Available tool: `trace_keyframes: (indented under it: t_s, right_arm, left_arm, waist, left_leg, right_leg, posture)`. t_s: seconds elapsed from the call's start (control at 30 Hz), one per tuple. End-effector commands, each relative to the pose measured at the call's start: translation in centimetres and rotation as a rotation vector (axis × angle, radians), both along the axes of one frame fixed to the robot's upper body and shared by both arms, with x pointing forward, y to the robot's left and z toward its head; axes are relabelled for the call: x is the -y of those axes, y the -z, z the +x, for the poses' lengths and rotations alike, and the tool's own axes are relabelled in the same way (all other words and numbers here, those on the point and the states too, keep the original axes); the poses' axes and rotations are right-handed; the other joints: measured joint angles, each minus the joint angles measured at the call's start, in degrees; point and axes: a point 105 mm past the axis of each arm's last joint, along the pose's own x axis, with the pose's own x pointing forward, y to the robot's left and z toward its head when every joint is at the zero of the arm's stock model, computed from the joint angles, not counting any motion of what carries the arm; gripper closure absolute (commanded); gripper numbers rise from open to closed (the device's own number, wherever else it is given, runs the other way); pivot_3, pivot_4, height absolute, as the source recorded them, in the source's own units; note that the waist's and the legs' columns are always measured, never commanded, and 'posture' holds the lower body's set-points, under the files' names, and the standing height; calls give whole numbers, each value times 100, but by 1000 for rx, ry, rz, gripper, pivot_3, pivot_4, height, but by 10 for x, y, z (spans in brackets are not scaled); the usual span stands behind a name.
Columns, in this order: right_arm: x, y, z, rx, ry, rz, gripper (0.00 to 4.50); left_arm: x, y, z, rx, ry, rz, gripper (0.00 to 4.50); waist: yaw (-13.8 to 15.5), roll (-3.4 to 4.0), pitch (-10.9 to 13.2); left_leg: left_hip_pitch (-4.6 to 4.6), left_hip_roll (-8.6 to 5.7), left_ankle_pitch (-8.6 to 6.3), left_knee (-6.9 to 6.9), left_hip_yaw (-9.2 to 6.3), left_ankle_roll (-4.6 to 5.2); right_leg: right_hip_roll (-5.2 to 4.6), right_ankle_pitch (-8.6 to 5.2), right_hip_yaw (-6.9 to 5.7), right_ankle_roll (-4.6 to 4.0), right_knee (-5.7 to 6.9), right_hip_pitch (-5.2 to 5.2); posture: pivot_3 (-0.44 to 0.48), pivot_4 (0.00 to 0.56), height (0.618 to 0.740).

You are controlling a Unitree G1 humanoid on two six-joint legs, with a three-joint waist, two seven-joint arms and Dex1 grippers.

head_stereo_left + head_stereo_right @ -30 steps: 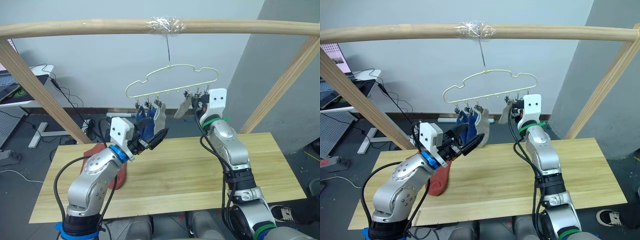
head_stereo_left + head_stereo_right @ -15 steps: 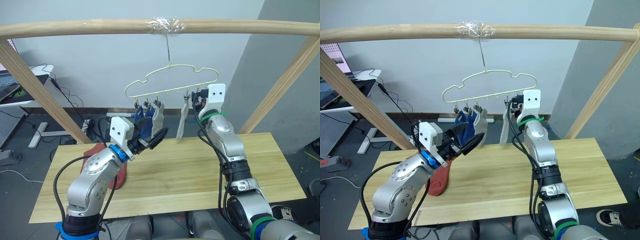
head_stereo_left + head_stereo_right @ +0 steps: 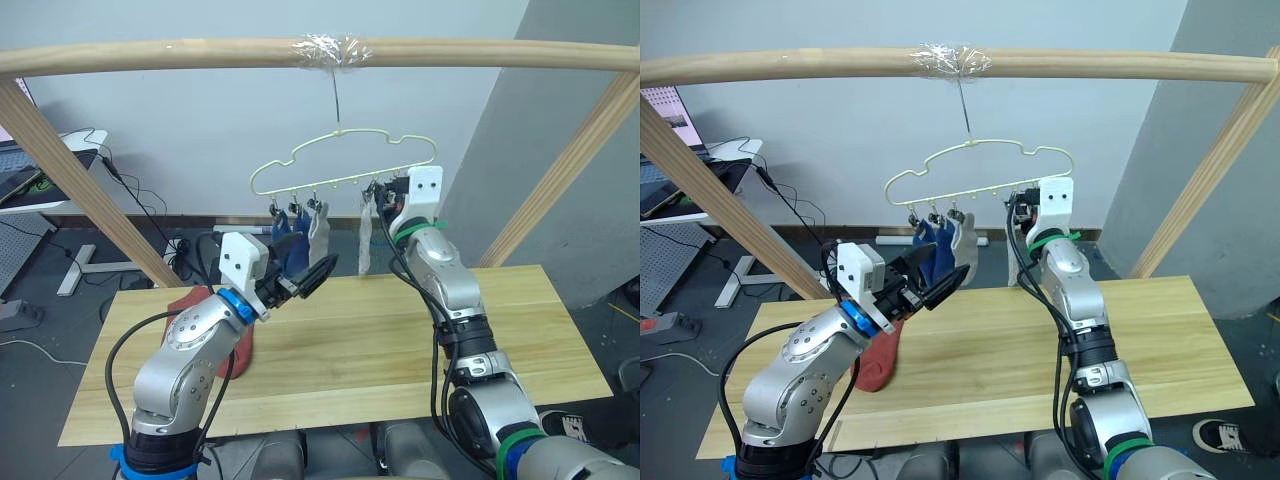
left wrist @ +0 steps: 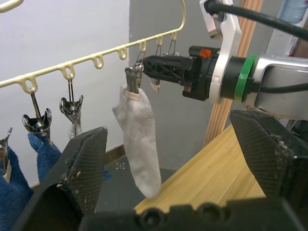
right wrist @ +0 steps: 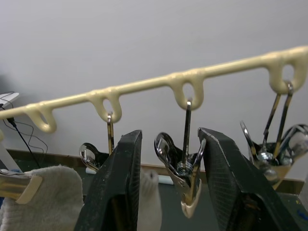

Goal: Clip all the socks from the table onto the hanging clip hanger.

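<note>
The pale-yellow clip hanger [image 3: 345,160] hangs from a wooden bar. Two blue socks [image 3: 287,240] and a light grey sock [image 3: 320,228] hang from its left clips. A second grey sock [image 3: 365,240] hangs straight from a clip further right [image 4: 139,139]. My right gripper [image 5: 169,139] is open, its fingers [image 5: 120,183] on either side of an empty metal clip [image 5: 186,180] just right of that sock. My left gripper [image 3: 322,268] is open and empty in front of the blue socks. A rust-red sock [image 3: 190,303] lies on the table [image 3: 380,340] at the left, partly under my left arm.
The thick wooden bar [image 3: 200,52] runs overhead, with slanted wooden posts at the left [image 3: 90,190] and right [image 3: 560,170]. A white desk [image 3: 45,165] and cables stand on the floor beyond the table's left end.
The second grey sock swung down from a slant to hang straight. My right gripper has moved left along the hanger's clips. The left arm has not moved.
</note>
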Motion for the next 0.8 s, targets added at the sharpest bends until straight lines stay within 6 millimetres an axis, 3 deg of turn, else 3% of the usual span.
trace_keyframes:
  t_s: [0.03,0.57,0.8]
  right_arm:
    - [-2,-21,0,66,-12,29,2585]
    - [-6,-17,2,33,-38,34,2585]
    - [-1,-14,2,14,-31,44,4245]
  left_arm:
    - [5,-15,-5,59,25,-9,0]
    - [9,-13,-4,62,31,3,0]
    - [10,-12,-2,55,31,-1,0]
  waist:
    - [0,0,0]
    - [1,0,0]
    - [3,0,0]
  left_leg:
    - [0,0,0,0,0,0]
    - [1,0,0,0,0,0]
    - [1,0,0,0,0,0]
  right_leg:
    - [0,0,0,0,0,0]
    - [0,0,1,-1,1,0]
    - [0,0,1,0,2,0]
  posture:
    - [2,125,740]
    - [2,129,740]
    - [-1,129,740]
